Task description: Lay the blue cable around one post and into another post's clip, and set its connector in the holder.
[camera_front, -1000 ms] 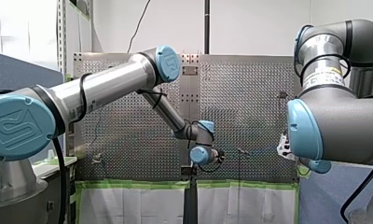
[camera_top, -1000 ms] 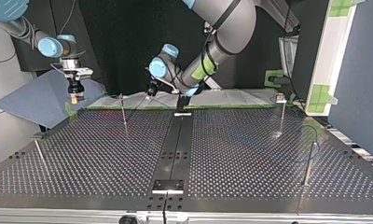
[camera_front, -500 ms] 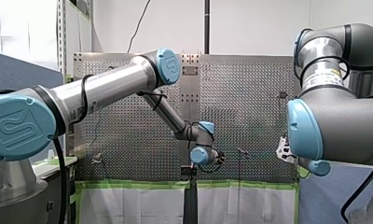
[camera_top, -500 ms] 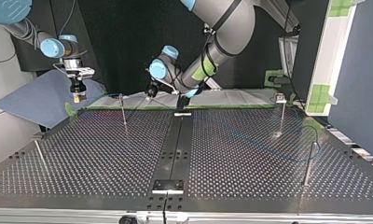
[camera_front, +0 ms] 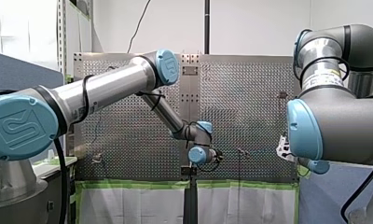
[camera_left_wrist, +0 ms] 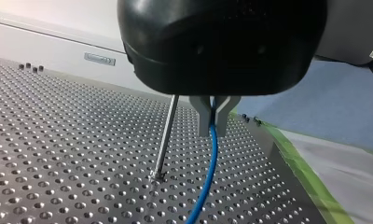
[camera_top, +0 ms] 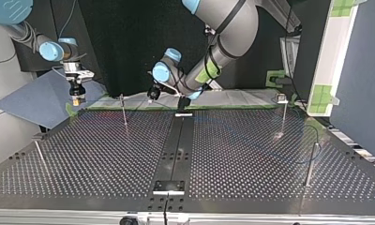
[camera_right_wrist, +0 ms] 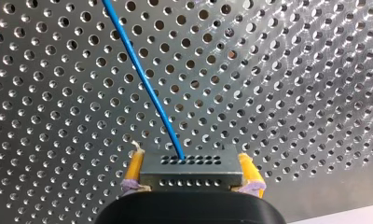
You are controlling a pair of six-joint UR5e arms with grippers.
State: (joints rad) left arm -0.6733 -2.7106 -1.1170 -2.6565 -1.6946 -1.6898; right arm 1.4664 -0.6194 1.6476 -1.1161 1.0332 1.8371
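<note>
l fingers (camera_left_wrist: 202,116): cable (camera_left_wrist: 207,175). r fingers (camera_right_wrist: 134,169): connector (camera_right_wrist: 191,173).

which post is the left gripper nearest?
The post left of the black centre strip in the top view, at the arms' end. It stands beside my left gripper; the others are far off.
</note>
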